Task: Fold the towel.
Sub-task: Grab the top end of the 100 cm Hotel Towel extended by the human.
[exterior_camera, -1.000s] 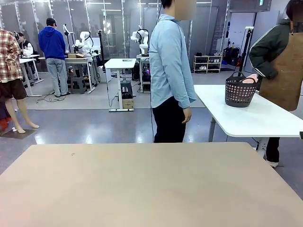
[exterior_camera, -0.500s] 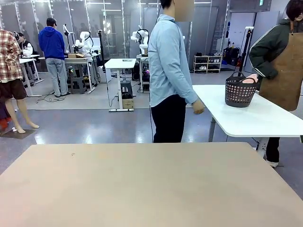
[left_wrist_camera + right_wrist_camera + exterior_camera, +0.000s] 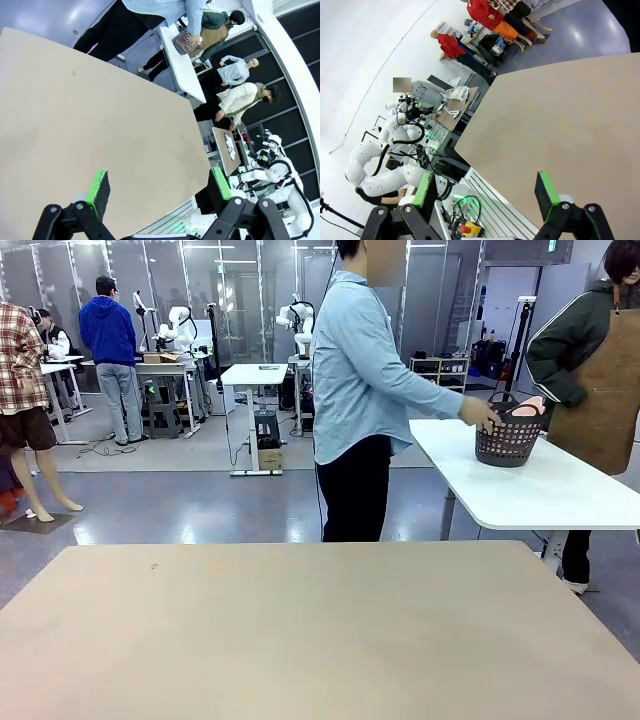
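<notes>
The salmon-pink towel [image 3: 530, 405] pokes out of the top of a dark basket [image 3: 507, 433] on a white side table [image 3: 540, 490] to the far right. A person in a light blue shirt [image 3: 360, 370] stands behind my beige table [image 3: 300, 630], one hand on the basket's rim. The left wrist view shows the same basket [image 3: 185, 42] far off. My left gripper [image 3: 159, 185] hangs open over the beige tabletop with nothing between its green pads. My right gripper [image 3: 485, 191] is also open and holds nothing, above the table's edge.
A second person in a brown apron [image 3: 600, 390] stands by the white side table. Other people, tables and shelves stand farther back in the hall. The beige tabletop [image 3: 90, 130] is bare.
The person in the blue shirt has swung one arm from their side out to the right and laid a hand on the basket. My grippers have not moved.
</notes>
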`<state>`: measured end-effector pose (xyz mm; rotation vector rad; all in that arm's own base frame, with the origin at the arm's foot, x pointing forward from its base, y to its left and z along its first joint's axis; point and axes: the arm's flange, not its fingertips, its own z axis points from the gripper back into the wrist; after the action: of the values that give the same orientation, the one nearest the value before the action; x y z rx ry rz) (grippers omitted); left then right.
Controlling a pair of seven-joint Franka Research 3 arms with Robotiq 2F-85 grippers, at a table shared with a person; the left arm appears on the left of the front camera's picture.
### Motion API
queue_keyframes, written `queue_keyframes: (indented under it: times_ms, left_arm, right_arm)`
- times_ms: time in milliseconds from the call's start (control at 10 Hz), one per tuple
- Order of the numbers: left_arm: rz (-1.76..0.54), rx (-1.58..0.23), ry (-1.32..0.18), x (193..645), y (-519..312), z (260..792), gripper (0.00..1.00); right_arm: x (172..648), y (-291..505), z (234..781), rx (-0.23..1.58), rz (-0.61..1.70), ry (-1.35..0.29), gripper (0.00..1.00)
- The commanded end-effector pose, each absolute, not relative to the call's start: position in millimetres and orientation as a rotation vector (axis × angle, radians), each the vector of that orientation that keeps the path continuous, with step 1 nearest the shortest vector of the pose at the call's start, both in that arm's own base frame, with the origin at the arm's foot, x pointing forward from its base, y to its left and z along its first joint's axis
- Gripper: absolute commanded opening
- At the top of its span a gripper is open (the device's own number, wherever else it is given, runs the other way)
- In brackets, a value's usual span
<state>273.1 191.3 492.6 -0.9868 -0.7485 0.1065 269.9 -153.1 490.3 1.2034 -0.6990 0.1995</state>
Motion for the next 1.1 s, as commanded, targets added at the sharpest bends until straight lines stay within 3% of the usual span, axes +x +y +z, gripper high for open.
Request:
queue_keyframes:
  times_ms: [0,1000]
  left_arm:
    - [0.091,-1.005,-0.765,276.1,192.5,493.5,1.00]
    - [0.091,-1.005,-0.765,276.1,192.5,493.5,1.00]
  right_arm:
    - [272.6,-153.4,491.9,1.210,0.210,-0.715,1.00]
    - [272.6,-153.4,491.9,1.210,0.210,-0.715,1.00]
